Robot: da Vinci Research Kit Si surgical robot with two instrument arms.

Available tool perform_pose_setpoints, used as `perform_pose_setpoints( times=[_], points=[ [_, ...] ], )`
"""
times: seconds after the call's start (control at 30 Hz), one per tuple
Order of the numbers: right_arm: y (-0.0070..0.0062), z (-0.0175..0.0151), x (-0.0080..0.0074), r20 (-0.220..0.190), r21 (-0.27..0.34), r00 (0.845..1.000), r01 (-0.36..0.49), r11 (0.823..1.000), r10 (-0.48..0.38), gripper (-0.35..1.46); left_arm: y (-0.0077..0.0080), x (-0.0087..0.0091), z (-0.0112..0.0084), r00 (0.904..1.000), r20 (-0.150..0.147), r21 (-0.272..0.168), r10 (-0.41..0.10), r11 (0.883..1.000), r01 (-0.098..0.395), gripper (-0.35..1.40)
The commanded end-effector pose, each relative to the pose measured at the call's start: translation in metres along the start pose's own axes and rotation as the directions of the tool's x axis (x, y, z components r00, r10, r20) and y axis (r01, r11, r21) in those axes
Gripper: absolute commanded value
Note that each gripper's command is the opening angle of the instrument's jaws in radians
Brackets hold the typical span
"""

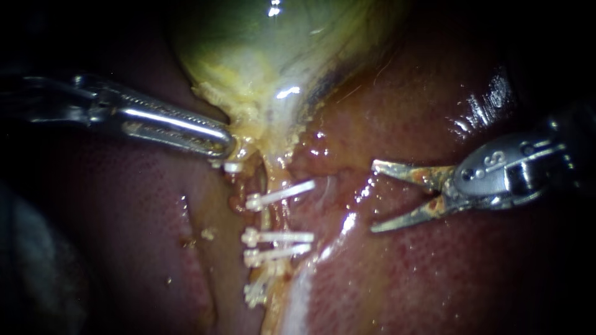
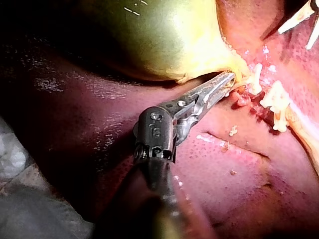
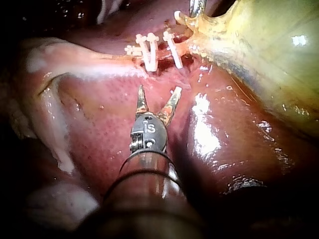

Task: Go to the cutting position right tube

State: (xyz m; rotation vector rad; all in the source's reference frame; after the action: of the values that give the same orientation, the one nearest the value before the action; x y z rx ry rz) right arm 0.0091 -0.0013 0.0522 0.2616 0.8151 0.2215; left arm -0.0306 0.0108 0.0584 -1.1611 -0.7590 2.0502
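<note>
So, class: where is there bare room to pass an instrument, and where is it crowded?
Free: the bare liver below the right instrument, and the strip between its open jaws and the clips. Also liver left of the clips, under the left instrument. Crowded: around the clips and just above, where the left instrument grips the gallbladder.

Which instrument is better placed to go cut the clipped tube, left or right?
Right. The right instrument, jaws open and free, faces the clips. The left instrument is shut on the gallbladder.

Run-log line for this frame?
left instrument: jaws shut on gallbladder | right instrument: jaws open, apart from clipped tube | clips: on tube | cut: not yet
</note>
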Motion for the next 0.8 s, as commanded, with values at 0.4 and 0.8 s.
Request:
perform_pose_setpoints(
  times=[0.4,0.8],
  points=[
    [-0.0001,0.0001,0.0002,-0.009,0.023,1.0,0.0,1.0,0.0,1.45,0.0005,0.0034,-0.0073,0.9993,-0.029,0.028,-0.025,0.999,0.025,-0.35],
    [-0.0021,0.0044,0.0008,-0.038,0.123,0.993,-0.104,0.987,0.11,1.38,0.0009,0.003,-0.0065,0.9992,-0.033,0.039,-0.023,0.999,0.025,-0.35]
  ],
)
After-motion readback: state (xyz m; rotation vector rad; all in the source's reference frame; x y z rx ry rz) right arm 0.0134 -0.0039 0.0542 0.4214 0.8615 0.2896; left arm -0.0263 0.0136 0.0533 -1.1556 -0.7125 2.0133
